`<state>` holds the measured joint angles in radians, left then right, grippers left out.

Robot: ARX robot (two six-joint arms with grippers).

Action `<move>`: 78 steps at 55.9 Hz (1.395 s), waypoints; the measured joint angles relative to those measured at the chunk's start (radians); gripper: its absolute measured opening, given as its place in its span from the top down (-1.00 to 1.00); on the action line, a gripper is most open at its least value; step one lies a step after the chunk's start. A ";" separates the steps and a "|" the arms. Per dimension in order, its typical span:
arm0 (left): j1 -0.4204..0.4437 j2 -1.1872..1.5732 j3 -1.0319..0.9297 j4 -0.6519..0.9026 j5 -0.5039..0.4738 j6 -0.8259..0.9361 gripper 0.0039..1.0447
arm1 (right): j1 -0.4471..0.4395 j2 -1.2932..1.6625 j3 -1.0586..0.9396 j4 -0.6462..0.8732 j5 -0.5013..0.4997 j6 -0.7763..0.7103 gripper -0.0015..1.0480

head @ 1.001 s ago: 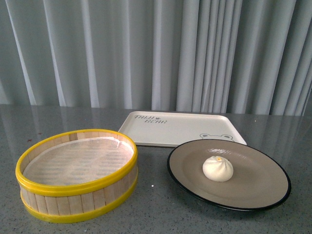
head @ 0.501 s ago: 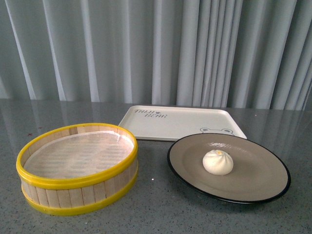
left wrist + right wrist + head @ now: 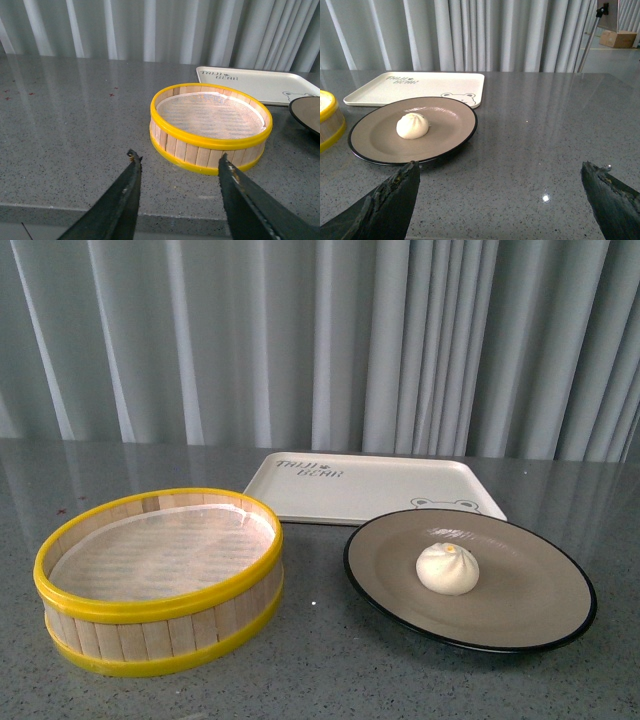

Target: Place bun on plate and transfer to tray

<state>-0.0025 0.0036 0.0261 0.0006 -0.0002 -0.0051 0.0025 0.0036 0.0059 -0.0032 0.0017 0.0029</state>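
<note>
The only writing here is dark lettering (image 3: 310,470) in one far corner of the tray (image 3: 400,492), set in two short lines. The lower line reads "BEAR"; the upper reads "TAIJI".

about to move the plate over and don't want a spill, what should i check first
1. Bun seated on the plate: ok, near the middle.
2. Tray bare to receive the plate: ok.
3. Right end effector open and empty: ok.
4. Left end effector open, clear of the steamer basket: ok.
5. Plate on the tray: not ok, it stands on the table in front of the tray.
6. Gap between plate rim and tray edge: cannot tell.
</note>
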 joint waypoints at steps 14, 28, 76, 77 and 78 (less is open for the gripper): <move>0.000 0.000 0.000 0.000 0.000 0.001 -0.92 | 0.000 0.000 0.000 0.000 0.000 0.000 -0.84; 0.000 0.000 0.000 0.000 0.000 0.000 -0.88 | 0.000 0.000 0.000 0.000 0.000 0.000 -0.84; 0.000 0.000 0.000 0.000 0.000 0.000 -0.88 | 0.210 1.271 0.256 0.715 0.008 1.457 -0.84; 0.000 0.000 0.000 0.000 0.000 0.000 -0.88 | 0.211 1.276 0.259 0.714 0.008 1.462 -0.84; 0.000 0.000 0.000 0.000 0.000 0.000 -0.88 | 0.214 1.284 0.264 0.715 0.008 1.470 -0.84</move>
<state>-0.0025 0.0032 0.0261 0.0006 -0.0006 -0.0048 0.2161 1.2881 0.2699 0.7116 0.0093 1.4731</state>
